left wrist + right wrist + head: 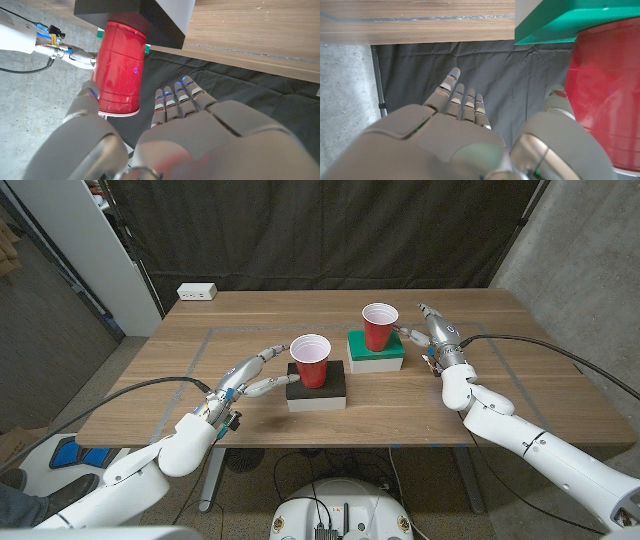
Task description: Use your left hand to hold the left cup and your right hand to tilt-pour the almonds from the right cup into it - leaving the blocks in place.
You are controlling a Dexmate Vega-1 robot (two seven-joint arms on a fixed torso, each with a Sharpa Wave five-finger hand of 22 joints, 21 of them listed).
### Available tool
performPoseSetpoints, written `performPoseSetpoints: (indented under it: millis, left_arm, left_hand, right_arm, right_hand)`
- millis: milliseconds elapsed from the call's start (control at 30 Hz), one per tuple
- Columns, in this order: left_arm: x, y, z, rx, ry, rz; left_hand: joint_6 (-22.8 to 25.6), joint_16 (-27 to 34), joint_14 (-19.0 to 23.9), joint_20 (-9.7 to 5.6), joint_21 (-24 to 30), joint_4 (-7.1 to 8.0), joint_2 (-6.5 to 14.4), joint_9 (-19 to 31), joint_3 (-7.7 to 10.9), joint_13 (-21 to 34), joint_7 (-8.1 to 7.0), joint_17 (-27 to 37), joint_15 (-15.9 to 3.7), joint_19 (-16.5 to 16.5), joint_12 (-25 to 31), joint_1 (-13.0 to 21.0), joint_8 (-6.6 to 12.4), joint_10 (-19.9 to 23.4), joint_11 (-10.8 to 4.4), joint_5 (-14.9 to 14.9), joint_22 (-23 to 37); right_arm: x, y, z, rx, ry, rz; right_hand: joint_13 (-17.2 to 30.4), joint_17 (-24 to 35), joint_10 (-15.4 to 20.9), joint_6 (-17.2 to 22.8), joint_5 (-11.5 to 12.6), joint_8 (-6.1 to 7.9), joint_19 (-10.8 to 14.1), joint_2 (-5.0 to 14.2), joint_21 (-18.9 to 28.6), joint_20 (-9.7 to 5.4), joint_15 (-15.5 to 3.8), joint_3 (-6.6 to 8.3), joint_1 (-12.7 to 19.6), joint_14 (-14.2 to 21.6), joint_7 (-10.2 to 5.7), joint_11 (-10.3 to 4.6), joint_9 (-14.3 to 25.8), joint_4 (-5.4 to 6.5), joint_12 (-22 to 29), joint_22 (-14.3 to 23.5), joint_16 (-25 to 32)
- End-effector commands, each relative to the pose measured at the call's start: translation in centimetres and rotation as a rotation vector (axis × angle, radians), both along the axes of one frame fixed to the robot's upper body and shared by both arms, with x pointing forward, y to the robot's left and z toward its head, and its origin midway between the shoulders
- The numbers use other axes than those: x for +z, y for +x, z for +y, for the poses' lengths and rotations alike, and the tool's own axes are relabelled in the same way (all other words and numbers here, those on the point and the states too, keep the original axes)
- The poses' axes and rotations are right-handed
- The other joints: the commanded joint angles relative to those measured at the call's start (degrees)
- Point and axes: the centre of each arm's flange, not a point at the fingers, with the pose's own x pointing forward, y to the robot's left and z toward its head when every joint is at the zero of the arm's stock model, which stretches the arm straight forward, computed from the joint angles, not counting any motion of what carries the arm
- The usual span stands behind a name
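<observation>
The left red cup (310, 360) stands upright on a black-topped block (317, 386). My left hand (262, 370) is just to its left, fingers spread, holding nothing. In the left wrist view the cup (119, 70) stands between the thumb (87, 97) and the straight fingers (180, 97). The right red cup (379, 327) stands on a green-topped block (376, 350). My right hand (428, 330) is open close beside it. In the right wrist view its thumb (557, 100) is near the cup (607, 100) and the fingers (460, 97) point away. I can see the white inner walls of both cups.
A white power strip (197, 292) lies at the table's far left edge. Faint tape lines (205, 345) mark a rectangle on the wooden table (500, 370). Dark curtains hang behind the table.
</observation>
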Motion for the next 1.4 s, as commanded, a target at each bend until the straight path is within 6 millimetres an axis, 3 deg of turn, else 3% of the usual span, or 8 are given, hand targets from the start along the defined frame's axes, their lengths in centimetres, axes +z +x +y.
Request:
performPoseSetpoints:
  millis: [33,467,633,1033,1400]
  left_arm:
    - [0.0,1.2,-0.9,-0.017,0.027,-0.002]
    - [0.3,2.8,-2.0,-0.080,0.014,0.010]
    - [0.2,3.1,-2.6,-0.107,0.014,0.013]
    - [0.1,4.4,-2.6,-0.097,0.004,0.040]
    - [0.8,5.8,-4.3,-0.136,0.038,0.045]
  left_hand:
    - [0.6,0.1,0.6,-2.27,0.4,-0.21,0.1,0.3,-0.16,0.1,-0.25,0.2,-1.59,0.4,0.5,0.8,0.30,0.4,-0.04,0.2,0.2]
    - [0.7,0.1,0.8,-2.15,0.4,-0.27,0.2,0.3,-0.12,0.1,-0.31,0.2,-1.55,0.6,0.4,1.3,0.32,0.4,-0.11,0.2,0.2]
    - [2.2,0.4,2.3,-2.04,0.8,-0.18,0.0,0.4,-0.31,0.1,-0.16,0.1,-1.70,2.2,0.9,1.8,0.71,2.1,-0.64,0.2,0.2]
    - [2.1,0.2,2.3,-1.86,0.6,-0.21,-0.2,0.4,-0.48,0.1,-0.19,0.1,-1.56,2.1,0.6,2.1,0.55,1.8,-0.24,0.2,0.2]
    - [2.7,0.2,2.8,-1.90,0.5,-0.23,0.0,0.4,-0.45,0.1,-0.29,0.1,-1.89,2.4,0.8,2.8,0.67,2.6,-0.44,0.2,0.2]
  right_arm:
    - [-0.1,0.0,0.0,0.001,-0.004,0.005]
    - [-0.2,-0.2,-0.2,-0.008,-0.005,0.000]
    - [-0.3,-0.3,-0.3,-0.003,-0.004,-0.010]
    - [-0.4,-0.3,-0.7,-0.001,0.000,0.003]
    - [-0.6,-0.2,-1.2,-0.008,0.008,0.009]
  right_hand:
    - [0.3,0.0,0.1,0.0,0.3,0.32,0.3,-0.48,0.2,0.02,0.31,-0.24,0.1,0.1,0.70,0.08,0.3,0.12,0.0,0.2,0.4]
    - [0.3,0.0,0.6,0.4,0.4,0.56,0.6,-0.44,0.3,0.18,0.25,-0.31,0.0,0.3,0.56,0.27,0.3,0.26,0.2,0.2,0.5]
    - [0.3,0.0,0.6,0.6,0.5,0.62,0.6,-0.42,0.4,0.24,0.20,-0.33,-0.1,0.4,0.54,0.20,0.2,0.30,0.2,0.2,0.6]
    - [0.4,0.0,0.8,0.8,0.6,0.73,0.8,-0.39,0.4,0.29,0.29,-0.37,-0.1,0.6,0.47,0.24,0.2,0.36,0.3,0.2,0.7]
    - [0.4,0.0,0.9,0.8,0.7,0.72,0.8,-0.32,0.4,0.36,0.28,-0.39,-0.2,0.6,0.49,0.35,0.2,0.42,0.3,0.1,0.7]
